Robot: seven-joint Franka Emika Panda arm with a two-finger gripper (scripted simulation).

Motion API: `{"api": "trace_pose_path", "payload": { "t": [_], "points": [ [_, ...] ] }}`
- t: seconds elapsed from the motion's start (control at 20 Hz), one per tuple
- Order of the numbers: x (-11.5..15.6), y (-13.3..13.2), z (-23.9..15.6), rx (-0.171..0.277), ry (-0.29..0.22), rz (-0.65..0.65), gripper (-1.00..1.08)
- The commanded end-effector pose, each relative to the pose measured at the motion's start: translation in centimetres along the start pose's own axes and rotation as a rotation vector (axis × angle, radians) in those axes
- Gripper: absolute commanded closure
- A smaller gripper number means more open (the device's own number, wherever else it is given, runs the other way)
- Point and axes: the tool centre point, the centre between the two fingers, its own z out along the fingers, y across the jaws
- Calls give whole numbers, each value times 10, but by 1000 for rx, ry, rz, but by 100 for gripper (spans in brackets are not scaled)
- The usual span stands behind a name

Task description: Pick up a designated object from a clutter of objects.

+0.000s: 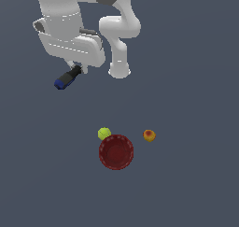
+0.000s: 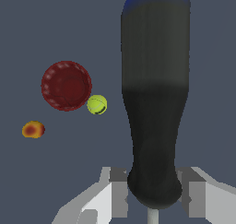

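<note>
Clamped narrowly, the jaws are closing on the lower end of the screwdriver handle, one grey finger sitting on either side of the black grip where it narrows toward the thin metal shaft. The gripper is holding the tool, and in the exterior view the tool is hanging below the white arm and its gripper, blue end cap pointing away from the fingers. It appears to be raised off the dark floor, though the height is hard to judge.

Taking the dark red bowl as the landmark, the tool is sitting well apart from it, far toward the robot's base. The yellow-green ball is touching or just beside the bowl's rim, and the small orange-red fruit is lying near the bowl on the exterior view's right.

Judging by its slim build, the tool is probably light and rigid, so it should not sag or deform under the pinch. The smooth rounded handle could be slippery and may pivot between flat pads, since most of its length is sticking out past the grip. A hold nearer the handle's thick middle would likely resist swinging better; the thin shaft looks too narrow to grip securely.
</note>
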Motion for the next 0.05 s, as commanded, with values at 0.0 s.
{"api": "trace_pose_path", "payload": {
  "t": [0.0],
  "points": [
    [0,0,-3,0,0,0,108]
  ]
}}
